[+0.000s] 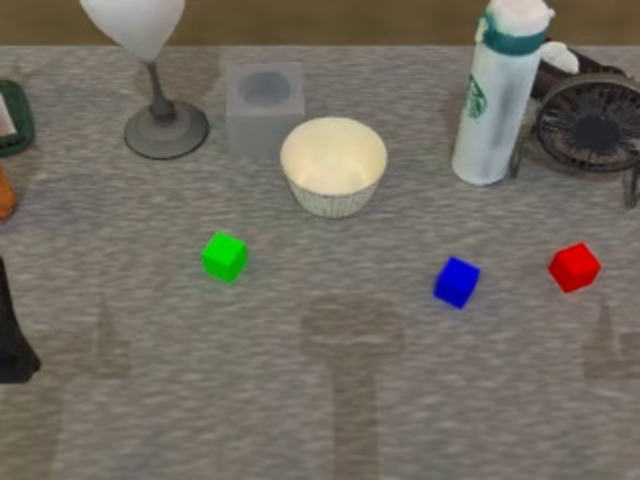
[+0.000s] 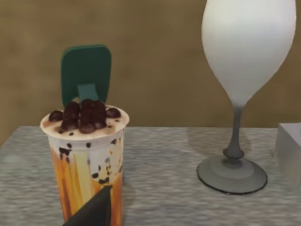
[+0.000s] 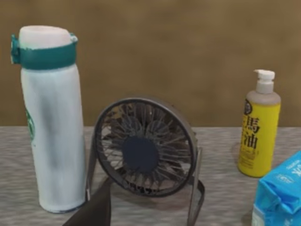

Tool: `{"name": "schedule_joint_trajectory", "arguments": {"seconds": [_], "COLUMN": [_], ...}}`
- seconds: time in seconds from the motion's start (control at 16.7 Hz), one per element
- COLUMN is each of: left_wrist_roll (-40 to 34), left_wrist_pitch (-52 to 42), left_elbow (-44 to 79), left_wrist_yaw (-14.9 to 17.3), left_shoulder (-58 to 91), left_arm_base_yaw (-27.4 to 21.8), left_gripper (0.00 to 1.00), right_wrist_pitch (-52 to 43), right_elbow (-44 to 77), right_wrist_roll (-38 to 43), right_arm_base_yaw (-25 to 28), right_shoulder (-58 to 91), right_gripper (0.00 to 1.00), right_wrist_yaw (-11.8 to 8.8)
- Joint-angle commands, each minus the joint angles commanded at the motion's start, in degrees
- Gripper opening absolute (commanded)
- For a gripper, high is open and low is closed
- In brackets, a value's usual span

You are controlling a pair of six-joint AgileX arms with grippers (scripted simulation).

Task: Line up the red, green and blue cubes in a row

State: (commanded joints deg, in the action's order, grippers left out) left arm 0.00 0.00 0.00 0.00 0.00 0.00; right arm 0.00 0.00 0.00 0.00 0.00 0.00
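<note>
Three small cubes lie apart on the grey table in the top view. The green cube is left of centre, the blue cube right of centre, and the red cube near the right edge. My left arm is parked at the table's left edge, far from the cubes. A dark piece of my left gripper shows in the left wrist view. My right arm is outside the top view; a dark piece of my right gripper shows in the right wrist view. Neither wrist view shows a cube.
Behind the cubes stand a cream bowl, a translucent grey block, a white glass, a white and green bottle and a small fan. A dessert cup stands at the left edge, a yellow pump bottle far right.
</note>
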Motion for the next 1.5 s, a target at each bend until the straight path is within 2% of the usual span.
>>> {"name": "schedule_joint_trajectory", "arguments": {"seconds": [0.24, 0.48, 0.72, 1.2, 1.5], "left_wrist_roll": [0.0, 0.0, 0.0, 0.0, 0.0], "left_wrist_pitch": [0.0, 0.0, 0.0, 0.0, 0.0], "left_elbow": [0.0, 0.0, 0.0, 0.0, 0.0], "left_wrist_yaw": [0.0, 0.0, 0.0, 0.0, 0.0], "left_shoulder": [0.0, 0.0, 0.0, 0.0, 0.0], "left_arm_base_yaw": [0.0, 0.0, 0.0, 0.0, 0.0], "left_gripper": [1.0, 1.0, 1.0, 1.0, 1.0], "right_wrist_pitch": [-1.2, -7.8, -18.5, -43.9, -55.8], "right_elbow": [1.7, 11.8, 27.5, 61.5, 79.2], "right_wrist_roll": [-0.2, -1.5, -3.5, -8.1, -10.4], "right_arm_base_yaw": [0.3, 1.5, 3.2, 7.3, 9.4], "right_shoulder": [1.8, 12.6, 32.8, 83.3, 105.7], "right_gripper": [1.0, 1.0, 1.0, 1.0, 1.0], "right_wrist_yaw": [-0.1, -0.1, 0.0, 0.1, 0.1]}}
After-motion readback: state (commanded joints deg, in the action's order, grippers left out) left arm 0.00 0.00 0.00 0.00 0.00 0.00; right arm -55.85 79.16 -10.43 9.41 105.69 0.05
